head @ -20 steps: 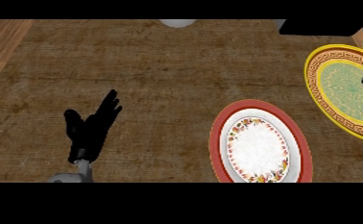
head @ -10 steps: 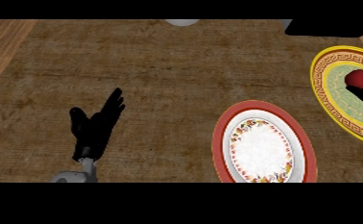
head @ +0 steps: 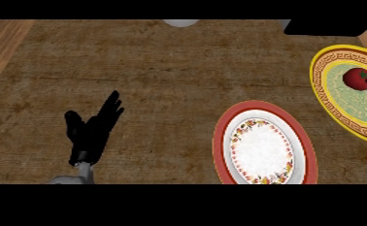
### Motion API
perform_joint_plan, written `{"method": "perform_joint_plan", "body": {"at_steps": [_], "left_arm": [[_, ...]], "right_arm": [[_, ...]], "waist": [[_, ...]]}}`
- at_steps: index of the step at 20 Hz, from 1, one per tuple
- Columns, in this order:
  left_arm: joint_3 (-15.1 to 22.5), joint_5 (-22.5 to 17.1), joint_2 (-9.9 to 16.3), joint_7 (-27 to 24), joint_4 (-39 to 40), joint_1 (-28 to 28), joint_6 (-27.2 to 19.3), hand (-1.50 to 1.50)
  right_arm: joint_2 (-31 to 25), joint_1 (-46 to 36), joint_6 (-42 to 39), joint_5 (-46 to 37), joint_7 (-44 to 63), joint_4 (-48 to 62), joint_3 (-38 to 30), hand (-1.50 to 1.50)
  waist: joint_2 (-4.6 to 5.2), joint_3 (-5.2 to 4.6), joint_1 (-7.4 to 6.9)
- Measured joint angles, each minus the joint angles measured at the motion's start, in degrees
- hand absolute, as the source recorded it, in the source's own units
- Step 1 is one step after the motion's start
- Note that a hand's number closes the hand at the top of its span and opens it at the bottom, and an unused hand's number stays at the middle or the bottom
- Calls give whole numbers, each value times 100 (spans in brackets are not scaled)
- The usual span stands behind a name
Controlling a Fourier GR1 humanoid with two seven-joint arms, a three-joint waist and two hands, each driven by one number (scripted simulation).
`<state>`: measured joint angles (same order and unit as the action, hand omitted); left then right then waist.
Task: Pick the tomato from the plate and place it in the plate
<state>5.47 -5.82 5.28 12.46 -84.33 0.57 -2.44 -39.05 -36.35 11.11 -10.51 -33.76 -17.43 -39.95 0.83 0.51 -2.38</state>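
No readable text, labels, brands or numbers anywhere in the head view, tbh. Closest thing is decoration: yellow-rimmed plate (head: 324,70) has a key-pattern band, red-rimmed plate (head: 224,137) has a floral ring, neither w/ letters or digits. Counter (head: 158,74) is plain wood grain, no markings.

Red tomato (head: 356,78) lies on yellow-rimmed plate (head: 320,72); red-rimmed plate (head: 224,133) nearby.

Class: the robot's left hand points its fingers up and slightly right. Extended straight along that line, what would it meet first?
Probably nothing: beyond the left hand lies only bare counter; the white object at the top edge seems right of that line.
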Motion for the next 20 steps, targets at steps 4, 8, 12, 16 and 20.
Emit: {"method": "perform_joint_plan", "body": {"at_steps": [4, 8, 12, 16, 20], "left_arm": [[-54, -20, 13, 222, -47, 42, -50, 0], [-138, -47, 59, 111, -2, -13, 2, 0], [-158, -34, 64, 46, 1, -68, 20, 0], [-159, 18, 23, 62, 19, -65, -20, 0], [-177, 36, 0, -49, 58, -113, 13, 0]], "right_arm": [[-302, 133, -690, 287, -95, 251, -223, -150], [-603, 445, -1679, 482, -273, 401, -314, -150], [-826, 964, -2568, 524, -621, 473, -263, -150], [-910, 1365, -2990, 483, -952, 460, -114, -150], [-908, 1803, -2994, 423, -1155, 338, 63, -150]], "waist": [[-20, -10, 65], [-43, -14, 118], [-62, -15, 161], [-74, -18, 177], [-94, -21, 204]]}}
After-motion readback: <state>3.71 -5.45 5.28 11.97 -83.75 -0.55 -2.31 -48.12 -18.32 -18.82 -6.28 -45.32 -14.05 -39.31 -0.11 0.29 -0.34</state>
